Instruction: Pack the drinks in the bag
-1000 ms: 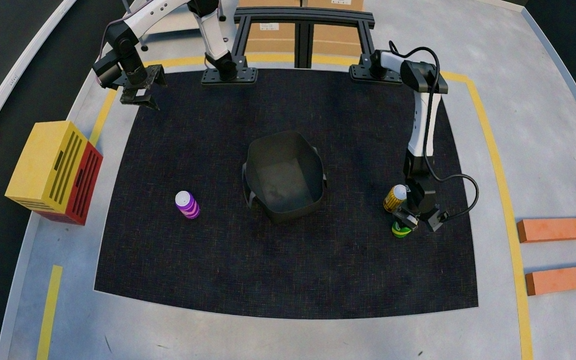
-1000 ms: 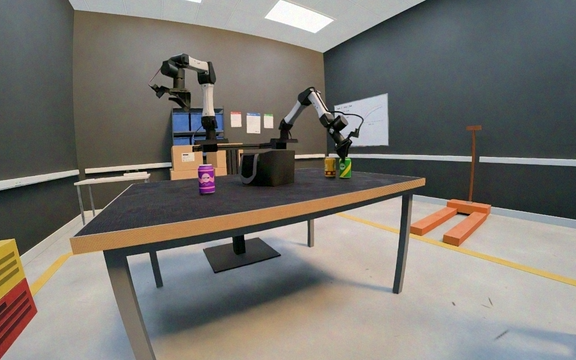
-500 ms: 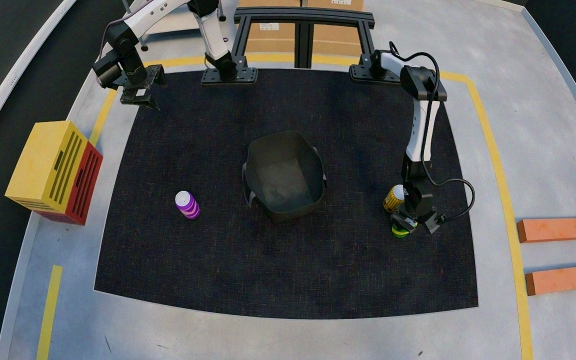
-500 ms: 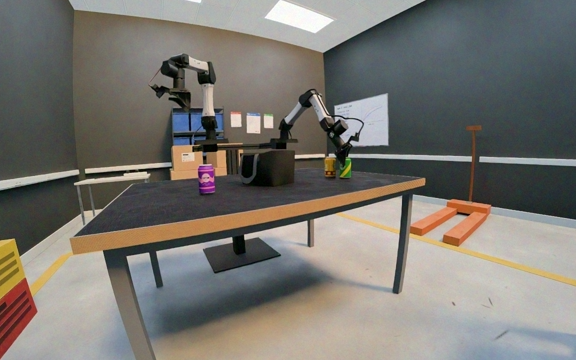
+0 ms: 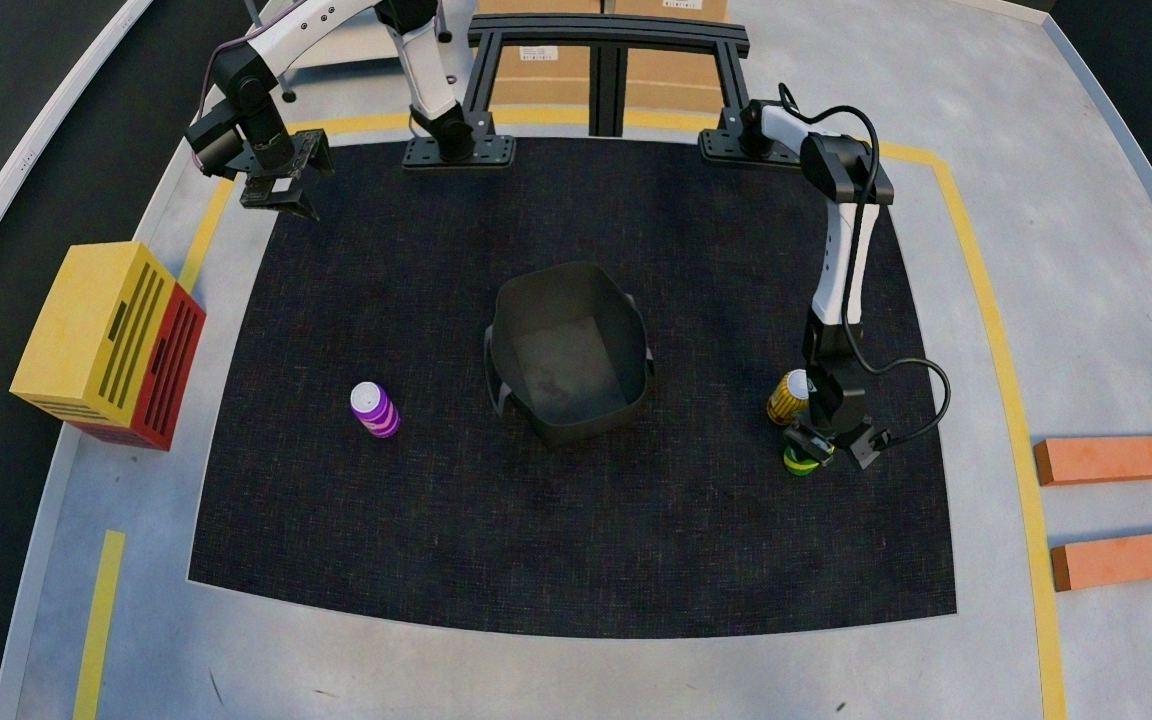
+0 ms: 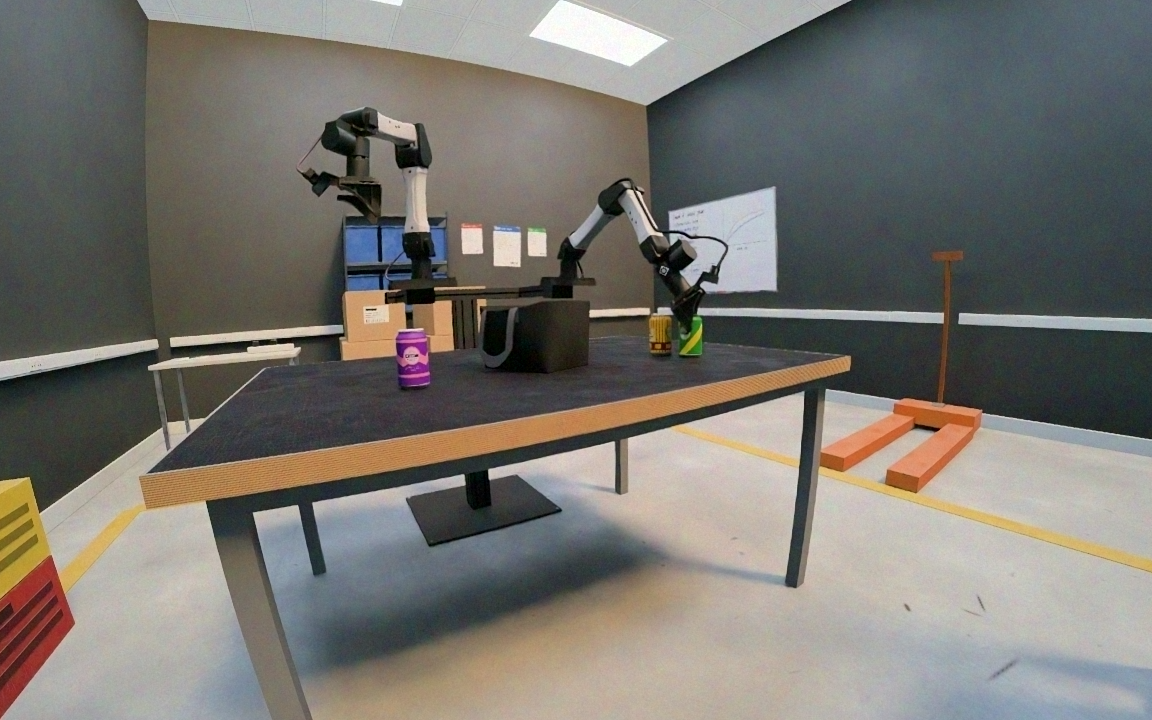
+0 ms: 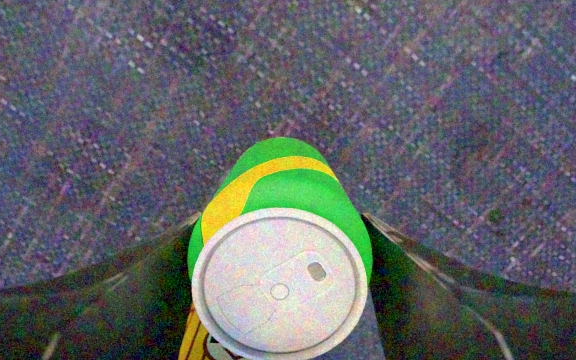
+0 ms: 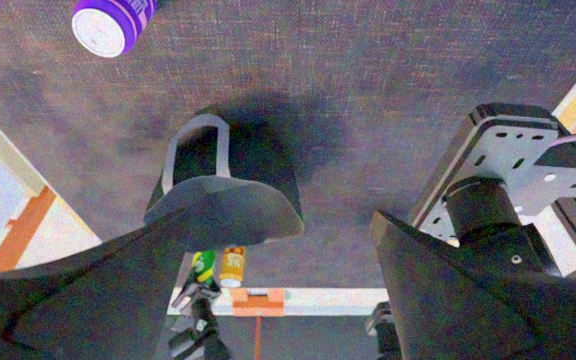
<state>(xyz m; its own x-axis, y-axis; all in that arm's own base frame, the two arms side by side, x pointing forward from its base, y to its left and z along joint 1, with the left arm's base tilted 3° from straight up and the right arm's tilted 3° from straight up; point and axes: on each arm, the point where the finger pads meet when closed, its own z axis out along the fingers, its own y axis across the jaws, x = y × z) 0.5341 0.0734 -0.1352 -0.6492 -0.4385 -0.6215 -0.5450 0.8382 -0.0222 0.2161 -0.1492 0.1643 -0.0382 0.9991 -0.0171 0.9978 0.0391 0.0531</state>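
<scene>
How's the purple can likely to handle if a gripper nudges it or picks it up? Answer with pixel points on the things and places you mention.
The purple can (image 5: 375, 410) (image 6: 413, 359) (image 8: 118, 22) stands upright and is taller than wide, so a high nudge would probably tip it. Once over, its round sides would likely let it roll. The wall looks smooth, so it may slip in a loose grip.

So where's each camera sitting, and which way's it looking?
Top: high up, looking down; left arm and right arm show.
Exterior: beside the table, looking across; both arms show.
Left wrist: on the left arm, looking down; left pincer shows.
Right wrist: on the right arm, looking past the bag; right pincer shows.
Both wrist views share the green can.
</scene>
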